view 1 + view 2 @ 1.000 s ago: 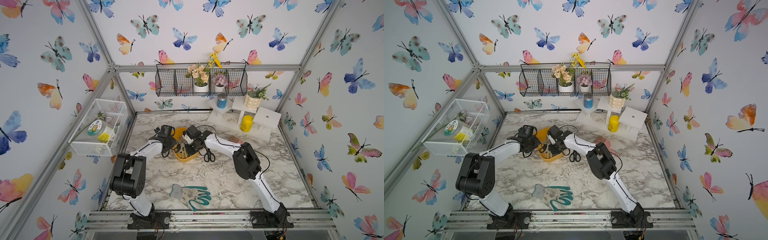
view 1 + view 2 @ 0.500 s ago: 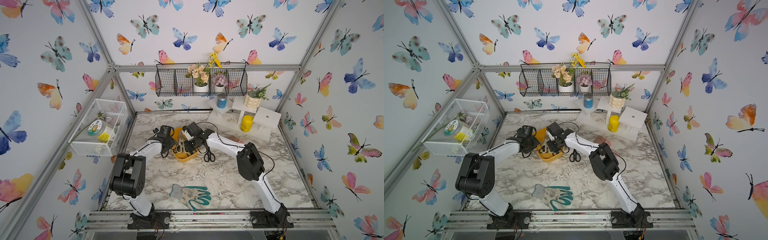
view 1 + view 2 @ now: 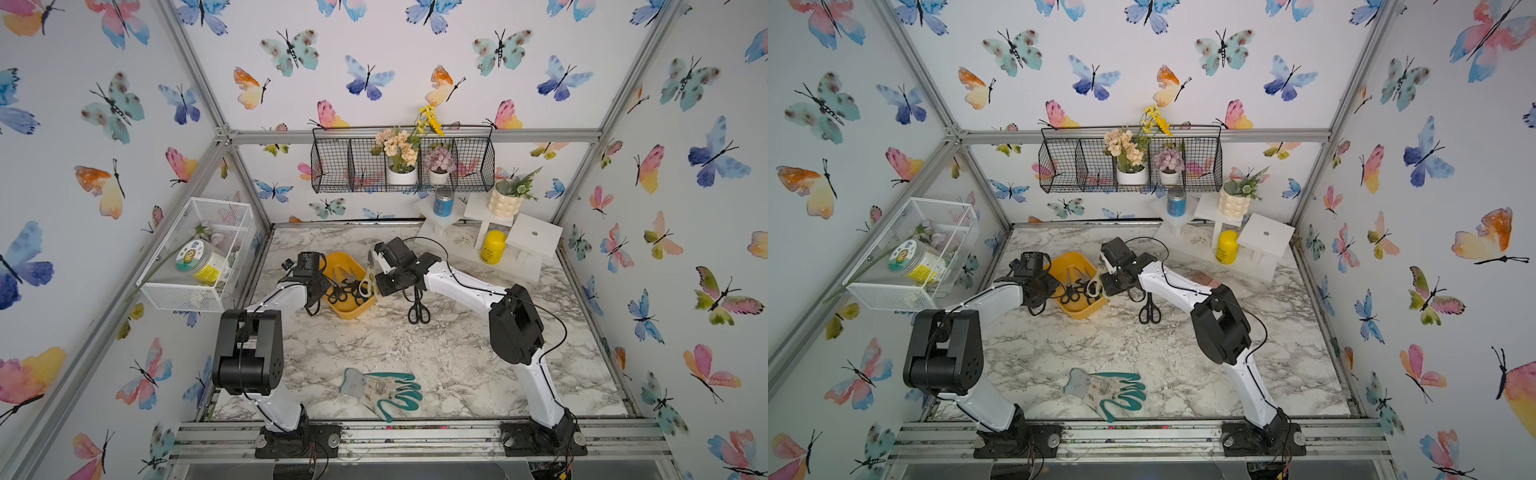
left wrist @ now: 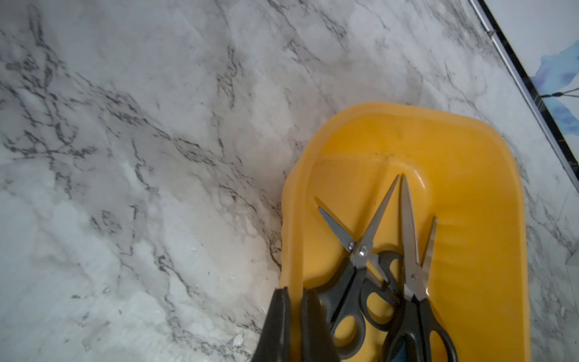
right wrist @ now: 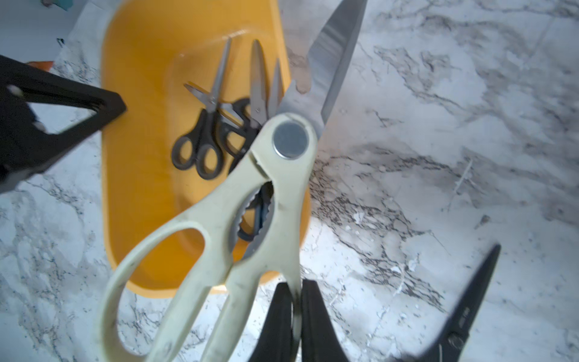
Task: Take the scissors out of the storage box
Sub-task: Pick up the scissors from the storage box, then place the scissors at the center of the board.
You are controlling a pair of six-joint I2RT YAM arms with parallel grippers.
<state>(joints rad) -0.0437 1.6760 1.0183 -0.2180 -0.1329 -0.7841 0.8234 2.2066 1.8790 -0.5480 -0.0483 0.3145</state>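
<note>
Butterfly wallpaper, marble tabletop, black wire basket

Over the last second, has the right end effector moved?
Yes. The right end effector, shut on the cream shears, has shifted up the picture in a top view, away from the black scissors lying on the table.

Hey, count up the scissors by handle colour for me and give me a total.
Black-handled scissors: 3, two in the storage box, one on the table.
Cream-handled shears: 1, held by the right gripper.
Dark-blue-handled scissors: 1, in the box, mostly hidden.
Total: 5 pairs.
</note>
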